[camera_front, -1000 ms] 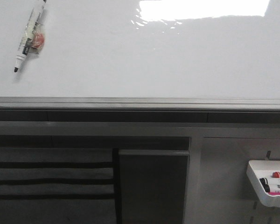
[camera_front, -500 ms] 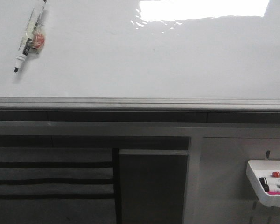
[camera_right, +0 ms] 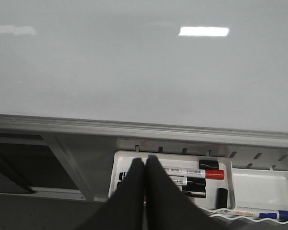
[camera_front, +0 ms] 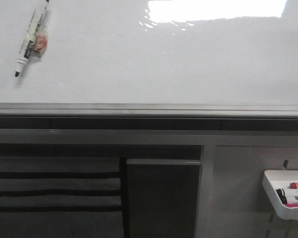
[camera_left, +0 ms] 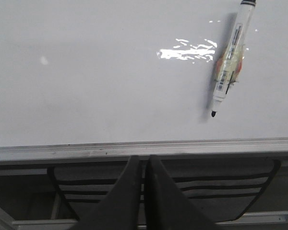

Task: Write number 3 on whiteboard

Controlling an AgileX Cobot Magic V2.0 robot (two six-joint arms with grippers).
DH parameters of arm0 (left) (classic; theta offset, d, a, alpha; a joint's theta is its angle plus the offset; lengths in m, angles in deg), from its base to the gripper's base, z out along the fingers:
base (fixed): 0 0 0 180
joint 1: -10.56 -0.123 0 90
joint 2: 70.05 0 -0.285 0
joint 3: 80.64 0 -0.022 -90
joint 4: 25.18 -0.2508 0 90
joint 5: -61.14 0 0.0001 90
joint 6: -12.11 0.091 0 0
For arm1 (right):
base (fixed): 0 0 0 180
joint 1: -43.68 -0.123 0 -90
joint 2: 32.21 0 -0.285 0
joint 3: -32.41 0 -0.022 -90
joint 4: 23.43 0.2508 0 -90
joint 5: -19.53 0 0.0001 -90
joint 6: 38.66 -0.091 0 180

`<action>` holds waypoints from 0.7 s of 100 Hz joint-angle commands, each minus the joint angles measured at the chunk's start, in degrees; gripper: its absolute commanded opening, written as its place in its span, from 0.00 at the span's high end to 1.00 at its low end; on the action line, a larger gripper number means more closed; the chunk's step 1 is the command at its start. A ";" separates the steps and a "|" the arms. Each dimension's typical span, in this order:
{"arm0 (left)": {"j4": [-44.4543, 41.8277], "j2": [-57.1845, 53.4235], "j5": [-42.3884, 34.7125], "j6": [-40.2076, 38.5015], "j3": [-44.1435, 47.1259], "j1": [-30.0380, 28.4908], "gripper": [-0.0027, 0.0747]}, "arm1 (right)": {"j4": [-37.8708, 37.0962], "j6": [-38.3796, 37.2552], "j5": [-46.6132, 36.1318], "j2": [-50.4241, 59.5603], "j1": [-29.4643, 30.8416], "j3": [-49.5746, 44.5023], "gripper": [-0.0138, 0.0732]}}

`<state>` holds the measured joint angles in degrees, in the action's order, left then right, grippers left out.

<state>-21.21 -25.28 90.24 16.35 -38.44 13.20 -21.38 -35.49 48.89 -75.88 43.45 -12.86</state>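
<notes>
The whiteboard (camera_front: 154,64) lies flat and glossy, with a grey metal strip along its near edge and a bright light patch at the back. The number 3 is out of view; the board's visible surface carries no line. An uncapped black-tipped marker (camera_front: 31,39) with an orange-and-clear tag lies on the board at the far left, its tip toward the near edge. In the left wrist view the marker (camera_left: 229,62) lies well beyond my left gripper (camera_left: 145,158), which is shut and empty below the board's edge. My right gripper (camera_right: 145,160) is shut and empty over the marker tray.
A small white tray (camera_front: 268,186) hangs below the board at the right, holding red and black markers (camera_right: 201,173) and a loose black cap. A second tray compartment (camera_right: 264,184) holds a blue marker. Dark grey striped fabric (camera_front: 54,188) hangs under the board at left.
</notes>
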 commanded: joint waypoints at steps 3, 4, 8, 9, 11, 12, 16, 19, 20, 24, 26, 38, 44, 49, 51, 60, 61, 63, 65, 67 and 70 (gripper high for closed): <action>2.64 2.44 -5.83 3.59 -2.07 0.18 0.92 | 1.35 0.78 -4.40 -1.74 0.23 2.09 0.70; 2.98 2.60 -5.96 4.01 -2.07 0.30 0.90 | 1.49 0.78 -4.37 -1.89 0.23 2.09 0.68; 4.83 3.55 -6.89 5.22 -2.07 0.67 0.83 | 2.39 0.78 -4.51 -2.28 0.17 2.09 0.58; 5.13 3.71 -7.06 5.75 -2.07 0.77 0.80 | 2.56 0.78 -4.56 -2.28 0.05 2.09 0.56; 6.06 4.25 -7.53 6.79 -2.07 1.13 0.76 | 3.14 0.78 -4.66 -2.59 0.04 2.09 0.52; 6.67 4.60 -7.80 7.13 -2.07 1.28 0.74 | 3.46 0.78 -4.86 -2.75 -0.11 2.09 0.49; 7.53 5.54 -8.48 9.39 -2.07 2.28 0.64 | 4.24 0.78 -4.96 -3.03 -0.66 2.23 0.44; 7.67 6.61 -9.27 10.11 -2.17 3.07 0.58 | 4.75 0.78 -5.08 -3.30 -1.17 2.46 0.41; 7.67 6.83 -9.43 10.25 -2.16 3.50 0.56 | 4.86 0.78 -5.08 -3.30 -1.32 2.45 0.40; 7.67 8.23 -10.46 10.23 -2.30 4.89 0.49 | 5.46 0.78 -4.74 -3.56 -2.39 2.99 0.40; 7.67 8.91 -10.77 10.23 -2.30 5.41 0.47 | 5.62 0.78 -4.82 -3.95 -3.05 3.34 0.41; 7.67 14.15 -13.17 10.51 -4.06 10.28 0.44 | 6.02 0.78 -5.65 -4.94 -7.26 4.91 0.42; 7.57 17.14 -15.57 10.51 -4.83 12.26 0.44 | 6.08 0.78 -5.99 -5.47 -9.23 5.45 0.42; 7.57 19.66 -17.95 10.51 -5.28 13.64 0.44 | 6.08 0.78 -6.56 -5.65 -10.43 5.55 0.42; 7.49 20.77 -18.81 10.64 -5.48 14.15 0.44 | 6.08 0.78 -6.85 -5.89 -10.88 5.55 0.42; 7.35 25.53 -22.50 10.89 -6.28 15.38 0.44 | 6.08 0.78 -7.58 -6.11 -11.96 5.55 0.42; 7.35 26.20 -23.06 10.89 -6.27 15.38 0.44 | 6.08 0.78 -7.56 -6.19 -12.08 5.55 0.42; 7.35 26.87 -23.56 10.89 -6.53 15.53 0.44 | 6.08 0.78 -7.56 -6.19 -12.18 5.55 0.42; 7.18 27.89 -24.09 10.89 -6.77 15.53 0.44 | 6.08 0.78 -7.56 -6.19 -12.33 5.55 0.42; 7.03 28.84 -24.71 10.89 -7.02 15.65 0.44 | 6.08 0.78 -7.56 -6.19 -12.31 5.55 0.42; 6.74 30.07 -25.55 10.89 -7.35 15.65 0.44 | 6.08 0.78 -7.56 -6.19 -12.31 5.55 0.42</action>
<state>-14.55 2.71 71.87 27.09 -43.11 28.22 -15.47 -35.49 45.94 -81.76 31.44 -9.51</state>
